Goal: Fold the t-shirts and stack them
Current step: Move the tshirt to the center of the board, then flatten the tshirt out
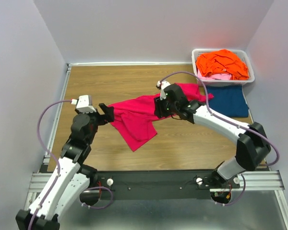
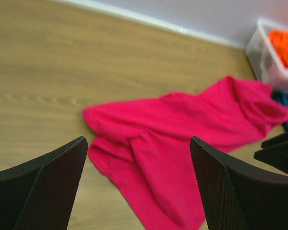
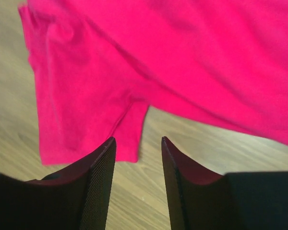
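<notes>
Crumpled and unfolded at the centre of the worktop (image 1: 110,81): a magenta shirt (image 1: 139,120), spread in a loose band from 9 o'clock toward 2 o'clock, one broad flap trailing toward 6 o'clock. Deep folds and ridges across the cloth, one squared-off end flat on the wood in the right wrist view.

At the shirt's 3 o'clock tip, meeting it: a dark blue shirt (image 1: 228,99), laid flat. At 12 o'clock from the blue one, in the worktop's far 1 o'clock corner: a white basket (image 1: 225,82), heaped with an orange shirt (image 1: 223,63), a strip of pale pink shirt (image 1: 220,76) peeking out beneath.

Over the magenta shirt's middle: the right gripper (image 1: 161,108), pointing toward 9 o'clock, its black fingers (image 3: 98,182) parted by a modest gap and gripping nothing, bare wood and a magenta edge between them. Just beside the shirt's 9 o'clock end: the left gripper (image 1: 108,112), aimed toward 3 o'clock, fingers (image 2: 53,187) spread wide and empty, magenta cloth framed beyond them. Contact with the cloth impossible to tell.

Reaching in from 6 o'clock: the left arm (image 1: 62,177) and the right arm (image 1: 221,124), white-shelled, a purple cable (image 1: 43,124) looped alongside.
</notes>
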`<state>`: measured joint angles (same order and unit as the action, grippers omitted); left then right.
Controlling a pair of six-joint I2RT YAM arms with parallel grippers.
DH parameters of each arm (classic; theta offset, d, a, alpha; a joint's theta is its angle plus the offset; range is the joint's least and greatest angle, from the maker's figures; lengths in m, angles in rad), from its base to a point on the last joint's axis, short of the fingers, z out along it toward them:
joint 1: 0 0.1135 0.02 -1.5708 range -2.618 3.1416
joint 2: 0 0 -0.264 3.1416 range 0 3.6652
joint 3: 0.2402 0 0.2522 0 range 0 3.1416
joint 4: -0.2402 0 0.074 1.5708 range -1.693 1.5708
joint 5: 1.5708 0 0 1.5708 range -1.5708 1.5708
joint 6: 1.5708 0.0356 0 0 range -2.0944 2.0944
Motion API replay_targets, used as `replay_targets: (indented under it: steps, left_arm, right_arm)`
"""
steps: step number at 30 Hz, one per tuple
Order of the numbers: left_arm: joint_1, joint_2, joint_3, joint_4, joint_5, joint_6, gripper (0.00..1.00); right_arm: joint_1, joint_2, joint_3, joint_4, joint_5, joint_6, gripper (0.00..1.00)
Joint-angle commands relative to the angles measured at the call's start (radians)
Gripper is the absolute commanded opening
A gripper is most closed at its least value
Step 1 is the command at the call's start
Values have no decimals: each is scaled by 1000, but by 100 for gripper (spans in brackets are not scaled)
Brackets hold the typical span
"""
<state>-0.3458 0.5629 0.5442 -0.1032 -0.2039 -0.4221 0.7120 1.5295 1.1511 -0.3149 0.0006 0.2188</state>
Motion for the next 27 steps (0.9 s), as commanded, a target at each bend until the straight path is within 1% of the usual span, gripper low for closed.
replay_targets:
  steps: [1,2,3,4,6,7,9,12,15,16,17,19,20,25,27]
  left_arm:
    - [4,164,25,-35,121,-130,94]
    - [5,228,19,-12,147,-161,92]
    - [4,256,13,5,164,-176,89]
    - [5,281,8,26,179,-193,82]
    - [4,352,-10,90,198,-243,78]
    - [5,374,-16,99,233,-254,77]
    - [5,440,-23,143,253,-273,77]
    - [5,521,-12,148,291,-280,74]
    - [-5,598,3,146,339,-284,72]
    - [-25,620,8,143,345,-285,72]
    - [-38,640,14,140,353,-288,73]
    - [-62,696,42,119,350,-282,73]
    - [-80,713,54,109,327,-276,72]
    - [-88,824,115,59,302,-256,72]
    - [-96,862,137,53,311,-253,68]
  right_arm:
    - [15,93,-18,-10,-176,-27,48]
    - [35,110,-13,-9,-189,-29,47]
    - [46,127,-11,-9,-194,-27,47]
    - [52,151,-14,-1,-203,-22,47]
    - [53,169,-25,16,-205,-6,47]
    - [53,173,-31,20,-189,7,47]
    - [52,185,-37,25,-166,20,47]
    - [52,173,-51,25,-111,40,48]
    - [47,146,-79,23,-15,56,48]
    - [44,126,-88,23,42,69,49]
    - [31,110,-96,22,64,79,49]
    - [11,68,-125,22,90,99,50]
    - [-2,49,-135,22,108,106,51]
    - [-80,-70,-192,22,156,110,51]
    - [-100,-126,-217,23,174,106,52]
